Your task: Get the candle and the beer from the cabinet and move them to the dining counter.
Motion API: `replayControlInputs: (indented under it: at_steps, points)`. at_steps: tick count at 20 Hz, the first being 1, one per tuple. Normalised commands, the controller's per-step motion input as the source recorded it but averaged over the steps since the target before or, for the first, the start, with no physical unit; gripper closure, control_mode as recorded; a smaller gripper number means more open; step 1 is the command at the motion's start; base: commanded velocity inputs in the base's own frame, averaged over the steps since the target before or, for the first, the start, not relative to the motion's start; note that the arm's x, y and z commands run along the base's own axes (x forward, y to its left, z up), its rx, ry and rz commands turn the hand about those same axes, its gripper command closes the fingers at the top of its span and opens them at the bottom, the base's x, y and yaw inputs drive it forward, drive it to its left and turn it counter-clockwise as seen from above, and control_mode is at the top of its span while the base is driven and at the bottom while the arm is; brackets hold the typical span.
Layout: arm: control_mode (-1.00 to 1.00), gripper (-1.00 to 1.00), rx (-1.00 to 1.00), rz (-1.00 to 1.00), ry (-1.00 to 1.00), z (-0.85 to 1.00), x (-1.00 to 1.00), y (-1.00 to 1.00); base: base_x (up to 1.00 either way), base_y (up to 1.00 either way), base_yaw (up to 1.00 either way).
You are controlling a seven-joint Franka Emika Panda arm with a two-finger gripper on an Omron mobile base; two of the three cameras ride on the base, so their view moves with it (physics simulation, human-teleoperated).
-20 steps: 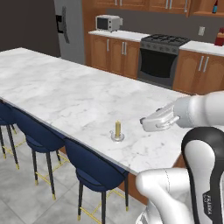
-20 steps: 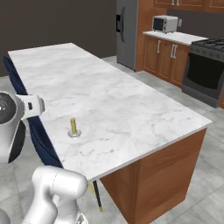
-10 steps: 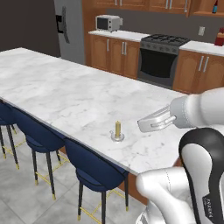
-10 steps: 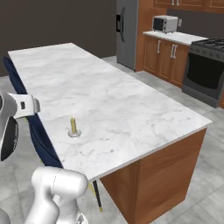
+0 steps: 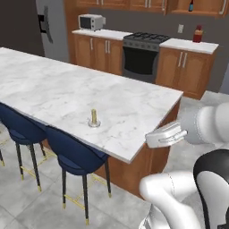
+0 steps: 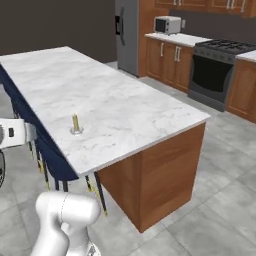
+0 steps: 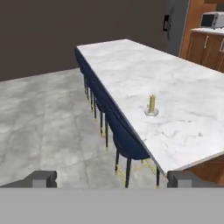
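The candle (image 5: pixel 94 117) is a short pale yellow stick on a small silver base. It stands upright on the dining counter (image 5: pixel 53 89) near the chair-side edge, also seen from the right (image 6: pixel 75 123) and from the hand (image 7: pixel 152 105). My gripper (image 5: pixel 150 139) hangs open and empty in the air off the counter's near end, well apart from the candle. Its two dark fingertips (image 7: pixel 41 178) stand wide apart in the hand view. The beer (image 5: pixel 191 5), a small dark bottle, stands in the upper cabinet (image 5: pixel 203 5) on the far wall at the right.
Dark blue chairs (image 5: pixel 74 152) line the counter's left side. Along the far wall stand a stove (image 5: pixel 142 56), lower wood cabinets (image 5: pixel 188 71), a microwave (image 5: pixel 91 21), a red bottle (image 5: pixel 198 33) and a grey fridge (image 5: pixel 51 27). Grey tiled floor (image 6: pixel 210 200) lies open to the right of the island.
The whole picture has shifted, so the base has moved. The hand, above the counter beside the candle before, now hangs off the counter's end. The candle stays put; the jaws stay open.
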Motion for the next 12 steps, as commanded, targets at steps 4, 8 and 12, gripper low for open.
replayControlInputs:
  at_steps: [4, 8, 12]
  points:
    - [1.0, -1.0, 0.0, 0.0, 0.0, 0.0, 0.0, 0.0, -0.92, -0.41, -0.27]
    - [1.0, -1.0, 0.0, 0.0, 0.0, 0.0, 0.0, 0.0, -0.22, -0.55, -0.26]
    - [1.0, -1.0, 0.0, 0.0, 0.0, 0.0, 0.0, 0.0, 0.09, -0.64, -0.29]
